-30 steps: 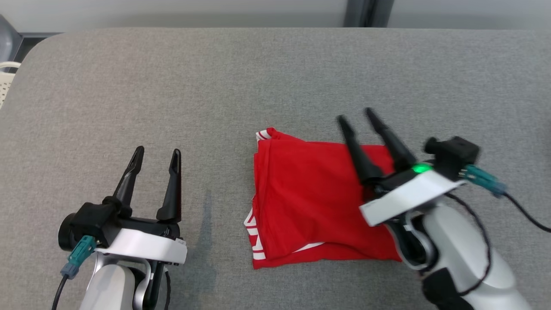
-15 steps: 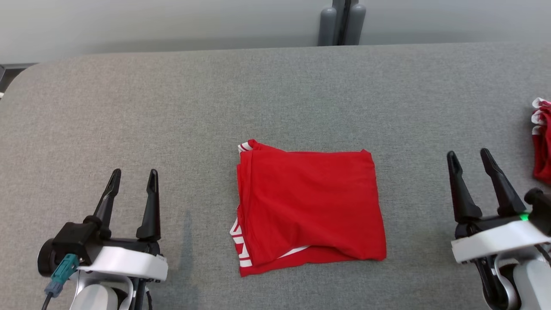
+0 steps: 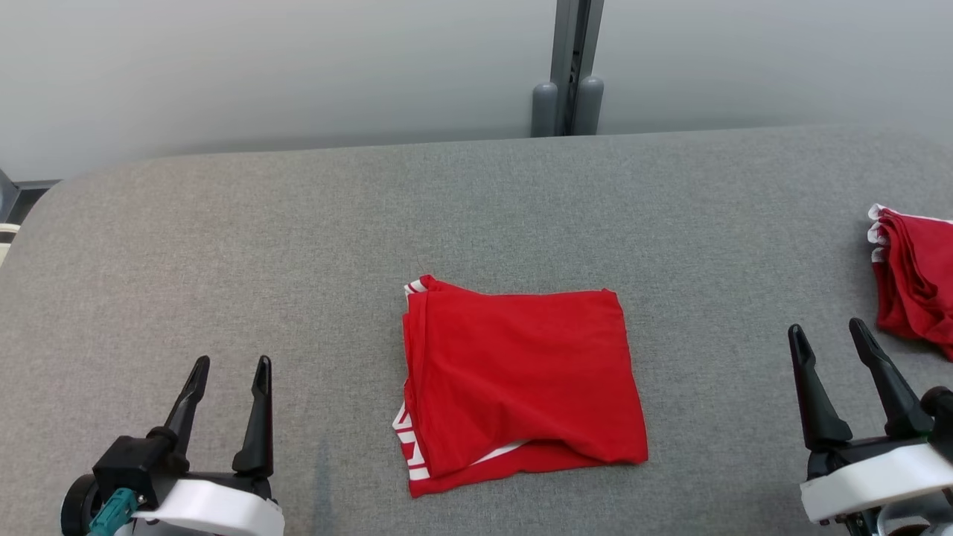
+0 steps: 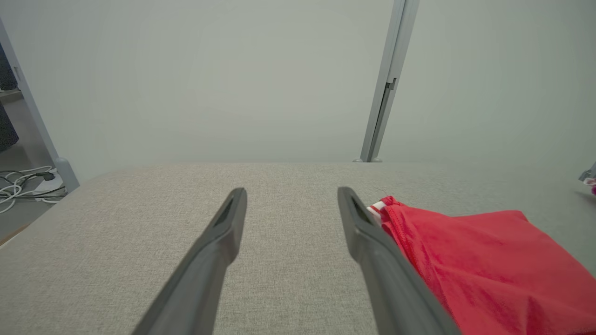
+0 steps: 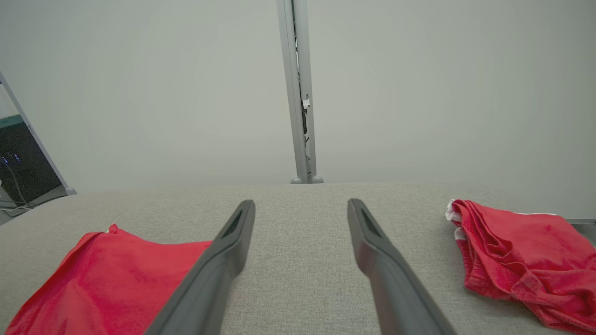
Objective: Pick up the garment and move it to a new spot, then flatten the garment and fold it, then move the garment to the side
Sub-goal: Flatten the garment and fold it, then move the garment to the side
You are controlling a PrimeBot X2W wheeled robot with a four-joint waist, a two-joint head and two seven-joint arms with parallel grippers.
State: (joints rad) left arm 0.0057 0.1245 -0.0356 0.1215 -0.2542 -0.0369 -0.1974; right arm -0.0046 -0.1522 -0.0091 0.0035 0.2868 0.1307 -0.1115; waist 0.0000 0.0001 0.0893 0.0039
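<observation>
Head view: folded garment btw left gripper & right gripper, both released — left wrist view adds floor cables.

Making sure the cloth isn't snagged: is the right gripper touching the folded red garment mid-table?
Apart. The head view shows a wide strip of bare grey table between the right gripper and the folded red garment, jaws open.

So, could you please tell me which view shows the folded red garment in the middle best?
The head view: the folded garment lies whole there, every edge visible. The left wrist view catches one side of it, cropped; the right wrist view catches the other side, likewise cropped.
</observation>
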